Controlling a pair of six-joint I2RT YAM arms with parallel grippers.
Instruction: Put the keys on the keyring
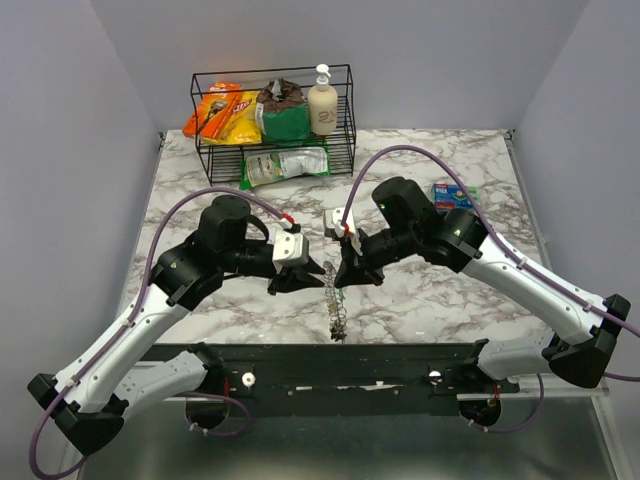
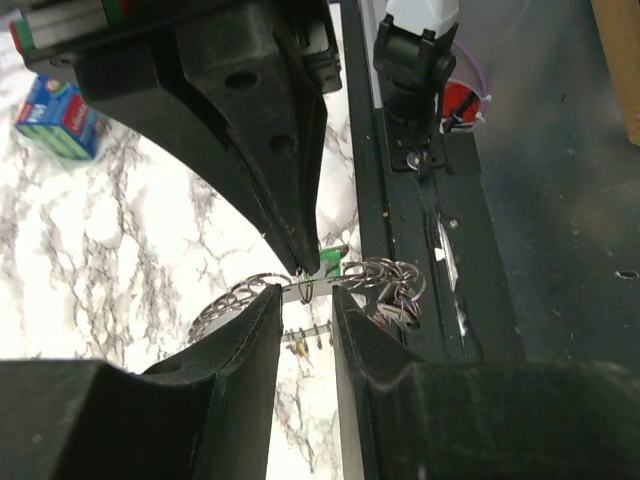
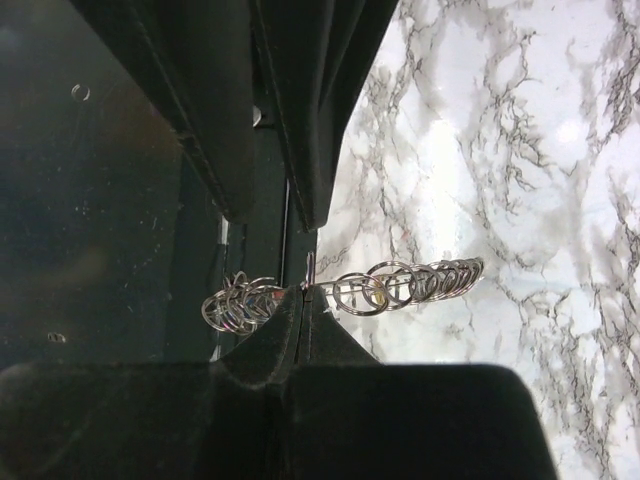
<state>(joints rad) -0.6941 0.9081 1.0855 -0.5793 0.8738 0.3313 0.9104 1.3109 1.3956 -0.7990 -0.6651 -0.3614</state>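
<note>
While right gripper [image 3: 305, 300] pinches keyring [image 3: 400, 285], left gripper [image 2: 305, 300] seemingly straddles it, ajar

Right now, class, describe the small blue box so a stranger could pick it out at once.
Find the black wire basket at the back of the marble table, then look right and nearer. A small blue box lies alone on the marble just beyond the right arm. Unlike the snack bags at the basket, it is boxy, blue and apart from it.

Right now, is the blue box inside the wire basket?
No, the blue box lies on the table, right of the wire basket.
</note>
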